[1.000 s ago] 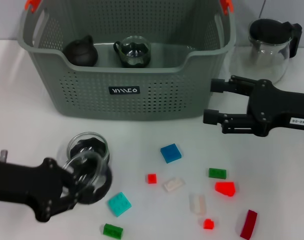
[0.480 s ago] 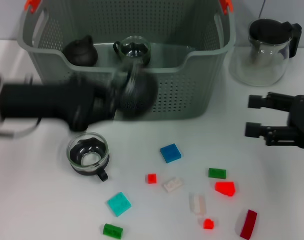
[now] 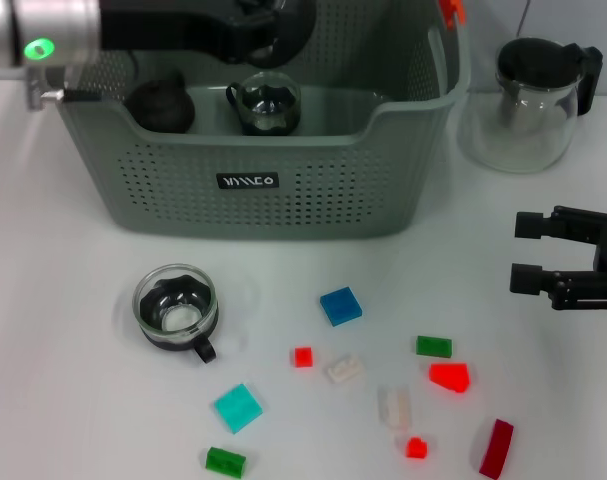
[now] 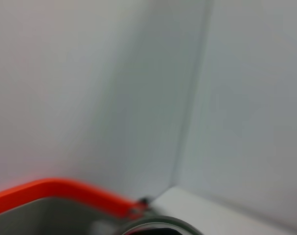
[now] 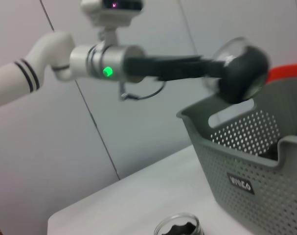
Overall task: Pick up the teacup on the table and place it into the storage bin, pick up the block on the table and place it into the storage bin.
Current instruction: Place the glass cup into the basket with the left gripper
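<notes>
My left gripper (image 3: 271,22) is high over the back of the storage bin (image 3: 253,185), shut on a dark glass teacup (image 3: 283,25). The right wrist view shows that teacup (image 5: 240,72) hanging above the bin's rim (image 5: 246,147). A second glass teacup (image 3: 176,310) stands on the table in front of the bin. Several blocks lie at the front, among them a blue block (image 3: 340,305), a cyan block (image 3: 238,408) and a red block (image 3: 449,376). My right gripper (image 3: 523,250) hovers open at the right, holding nothing.
Inside the bin sit a dark teapot (image 3: 161,103) and a glass teacup (image 3: 266,103). A glass pitcher (image 3: 531,100) with a black lid stands at the back right. An orange handle clip (image 4: 65,192) shows in the left wrist view.
My left arm has lifted a teacup from the front left of the table up over the bin. My right gripper has drawn back to the right.
</notes>
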Available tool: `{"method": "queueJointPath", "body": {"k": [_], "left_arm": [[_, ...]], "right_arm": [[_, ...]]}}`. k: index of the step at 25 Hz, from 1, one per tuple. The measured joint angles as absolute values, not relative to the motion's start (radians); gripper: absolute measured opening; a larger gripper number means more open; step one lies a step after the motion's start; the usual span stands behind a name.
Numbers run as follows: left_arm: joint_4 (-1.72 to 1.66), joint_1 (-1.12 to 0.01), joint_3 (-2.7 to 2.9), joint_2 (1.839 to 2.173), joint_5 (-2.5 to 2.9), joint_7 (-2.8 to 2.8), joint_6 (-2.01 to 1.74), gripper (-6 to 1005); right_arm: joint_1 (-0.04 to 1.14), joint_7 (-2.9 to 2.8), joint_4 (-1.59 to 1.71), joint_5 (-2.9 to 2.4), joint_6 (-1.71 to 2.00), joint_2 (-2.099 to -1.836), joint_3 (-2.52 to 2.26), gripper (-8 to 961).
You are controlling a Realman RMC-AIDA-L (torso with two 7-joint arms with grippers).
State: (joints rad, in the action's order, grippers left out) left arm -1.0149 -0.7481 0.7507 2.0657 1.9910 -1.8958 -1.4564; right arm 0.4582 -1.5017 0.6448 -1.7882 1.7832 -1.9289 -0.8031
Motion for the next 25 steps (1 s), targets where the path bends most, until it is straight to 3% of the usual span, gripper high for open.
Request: {"method": "queueJointPath", "body": {"k": [8,25], "left_arm": [[-0.992,-0.850,0.969,2.064,2.280,-2.115,-1.133,99],[-0.741,-1.008,1.066,2.121,2.563,-2.192,-0.797,124]], "right_arm": [[0.461,-1.529,0.648,-1.800,1.787,-1.928,-0.799,917],[0.466,-1.529,0.640,-1.801,1.783,-1.931,-0.791,917]]}}
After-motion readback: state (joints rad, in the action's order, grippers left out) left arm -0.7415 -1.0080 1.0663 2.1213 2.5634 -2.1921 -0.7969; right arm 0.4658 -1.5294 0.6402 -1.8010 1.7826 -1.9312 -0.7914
